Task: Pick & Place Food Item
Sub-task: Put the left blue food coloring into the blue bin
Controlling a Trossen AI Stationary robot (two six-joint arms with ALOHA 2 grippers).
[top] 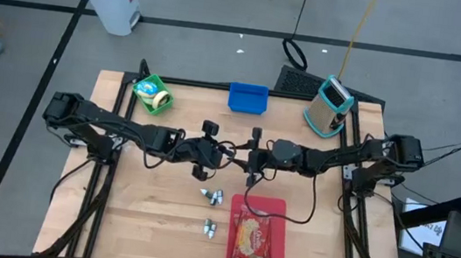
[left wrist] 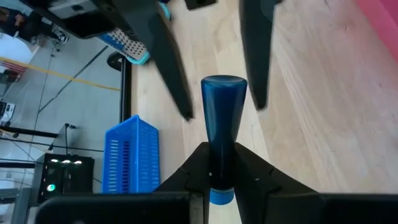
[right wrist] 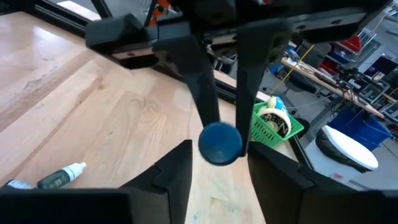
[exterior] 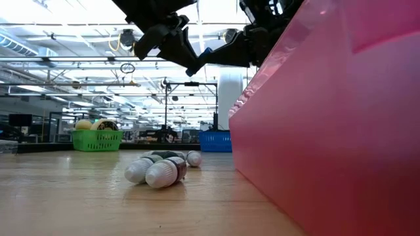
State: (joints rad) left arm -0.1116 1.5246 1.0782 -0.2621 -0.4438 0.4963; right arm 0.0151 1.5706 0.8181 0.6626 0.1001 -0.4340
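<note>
Midair, blue peg [left wrist: 222, 118] between both pincers (handover)

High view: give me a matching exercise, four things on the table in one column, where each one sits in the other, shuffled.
Things:
1. green basket
2. blue basket
3. red tray
4. small bottles

Places:
a. top edge of the table, near the middle
b. on bare wood, just left of the tray
c. top left corner, with tape rolls inside
d. bottom edge, right of centre, with a food packet inside

Pairs: 1-c, 2-a, 3-d, 4-b
</note>
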